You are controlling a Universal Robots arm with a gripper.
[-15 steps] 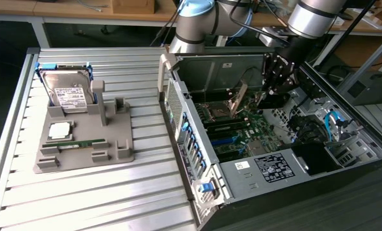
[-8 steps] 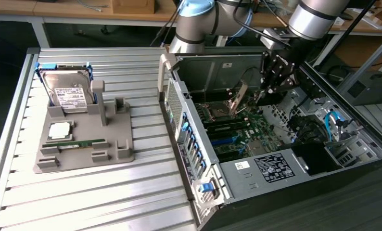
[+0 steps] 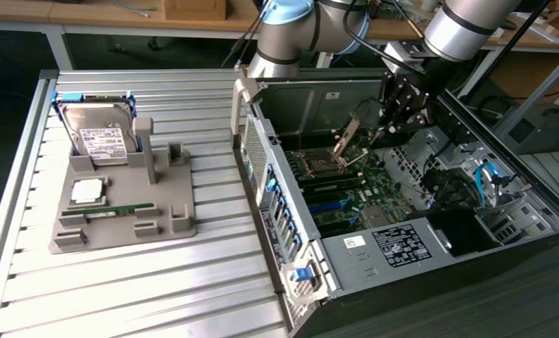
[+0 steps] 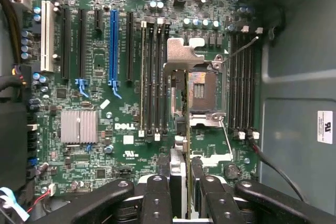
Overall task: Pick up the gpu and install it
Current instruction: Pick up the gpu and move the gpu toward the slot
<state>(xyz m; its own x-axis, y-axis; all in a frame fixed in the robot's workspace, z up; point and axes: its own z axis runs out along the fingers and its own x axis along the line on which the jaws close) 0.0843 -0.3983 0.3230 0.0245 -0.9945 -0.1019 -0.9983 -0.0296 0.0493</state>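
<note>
holding the gpu [image 4: 179, 174] edge-on, your gripper [image 4: 184, 195] has its jaws pinching the card from both faces, above the motherboard [image 4: 94, 72] inside the open case [image 3: 383, 246]. treat it as light, stiff, fragile: grip near the board edge, no twisting. grey tray [image 3: 167, 225] on the exterior view's left carries the hard drive [image 3: 101, 134], memory stick [image 3: 110, 209] and a chip [image 3: 87, 189].

The gpu [image 3: 346, 139] hung on edge inside the open case, pinched between the closed fingers of the claw [image 4: 187, 203]. In the exterior view it was a thin brownish card, slightly tilted, above the motherboard. In the wrist view it was edge-on, a narrow green-brown line lying across the CPU socket. Whether it touched the motherboard could not be told.
</note>
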